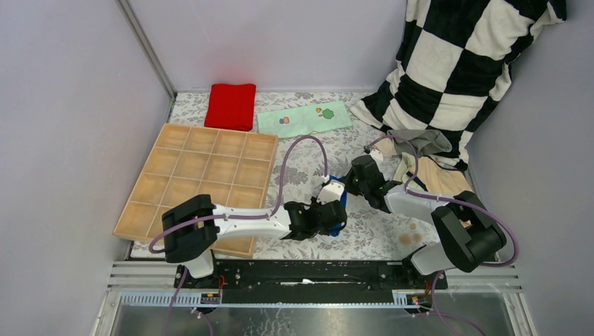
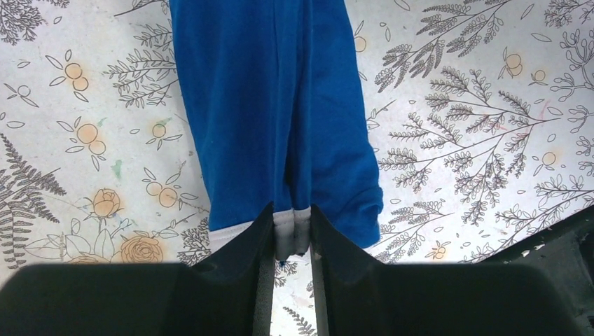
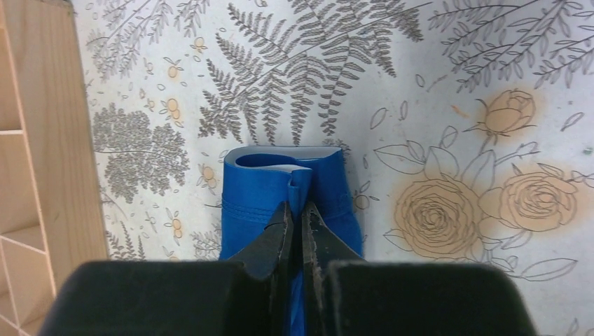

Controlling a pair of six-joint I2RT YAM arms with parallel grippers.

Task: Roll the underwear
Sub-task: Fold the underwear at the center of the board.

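The blue underwear with a white band (image 2: 280,105) lies folded into a narrow strip on the floral cloth between both grippers. In the top view only a sliver of it (image 1: 337,225) shows by the left gripper. My left gripper (image 2: 292,227) is shut on its white waistband end. My right gripper (image 3: 295,210) is shut on a fold of the blue fabric (image 3: 266,185) at the other end, where the cloth curls into a loop. More underwear, grey and beige (image 1: 420,143), lies piled at the back right, partly under the right arm's cable.
A wooden compartment tray (image 1: 203,175) lies at the left; its edge shows in the right wrist view (image 3: 42,140). A red folded cloth (image 1: 231,105) and a mint cartoon cloth (image 1: 305,119) lie at the back. A black-and-white checked blanket (image 1: 455,63) hangs at the back right.
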